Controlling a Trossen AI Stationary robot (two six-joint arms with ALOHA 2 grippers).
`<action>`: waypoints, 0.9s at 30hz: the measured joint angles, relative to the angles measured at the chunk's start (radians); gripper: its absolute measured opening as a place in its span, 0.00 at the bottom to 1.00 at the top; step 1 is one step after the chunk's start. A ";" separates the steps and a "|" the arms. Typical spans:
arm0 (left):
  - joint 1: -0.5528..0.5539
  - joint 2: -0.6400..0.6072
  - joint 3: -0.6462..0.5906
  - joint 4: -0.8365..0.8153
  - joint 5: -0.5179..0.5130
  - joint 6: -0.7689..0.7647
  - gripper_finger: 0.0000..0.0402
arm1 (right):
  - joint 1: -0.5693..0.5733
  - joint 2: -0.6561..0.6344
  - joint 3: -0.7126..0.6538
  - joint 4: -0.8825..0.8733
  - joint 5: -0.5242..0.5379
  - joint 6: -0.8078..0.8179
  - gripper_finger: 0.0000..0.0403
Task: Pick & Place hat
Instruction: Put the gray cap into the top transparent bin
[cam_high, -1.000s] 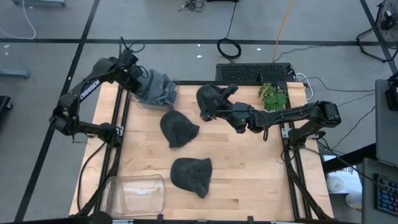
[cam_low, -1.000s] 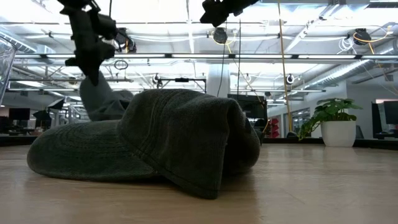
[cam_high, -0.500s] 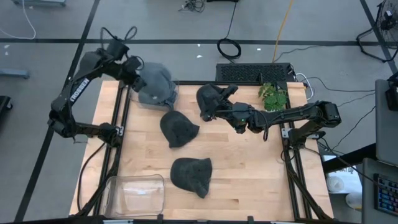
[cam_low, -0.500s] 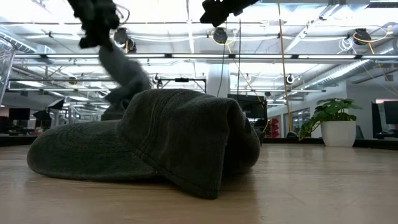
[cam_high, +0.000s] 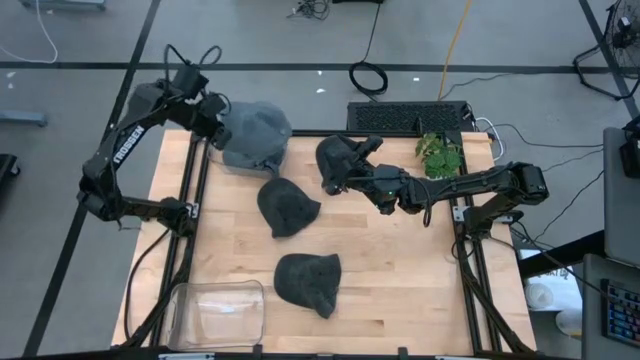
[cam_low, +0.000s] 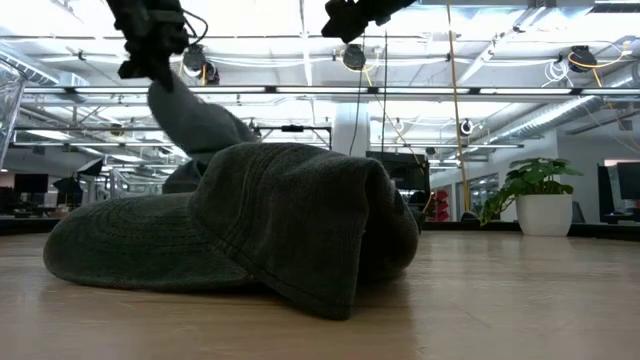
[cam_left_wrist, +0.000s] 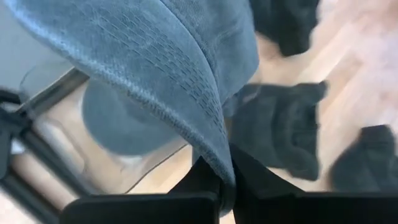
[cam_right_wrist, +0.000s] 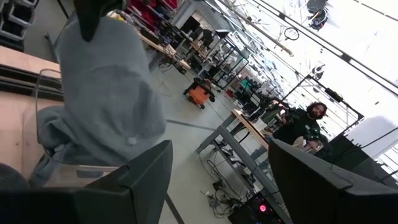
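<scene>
My left gripper is up over the table's far left corner, shut on a grey hat. Another grey hat lies below it in a clear bin. On the wood lie three dark hats, one at the far middle, one mid-table and one nearer the front edge; the front one fills the low view. High over the table's far middle, my right gripper points level toward the grey hat and is open, with nothing between its fingers. My left gripper pinches the grey hat's stitched brim at its edge between its two fingers. The fingers slant down from the table's far left. The hat hangs below them and slants toward the table's right. It looks lifted off the hat in the bin.
A second clear bin stands at the near left corner. A potted plant and a black keyboard sit at the far right. The wood between the dark hats and the right frame rail is bare. A person sits in the room beyond.
My left gripper has gone up and tipped, staying shut. The grey hat has been drawn up off the pile at the far left corner. It now hangs from the fingers, its crown swung out toward the table's right.
</scene>
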 joint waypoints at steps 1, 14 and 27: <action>0.002 0.000 -0.014 0.000 -0.017 0.000 0.02 | 0.000 0.000 0.000 0.000 0.000 0.000 0.63; 0.096 -0.019 -0.024 -0.043 -0.022 0.014 0.02 | 0.000 0.000 0.000 0.000 0.000 0.007 0.63; 0.106 -0.033 0.258 -0.247 -0.066 -0.081 0.02 | 0.000 0.000 0.000 0.000 0.000 0.007 0.63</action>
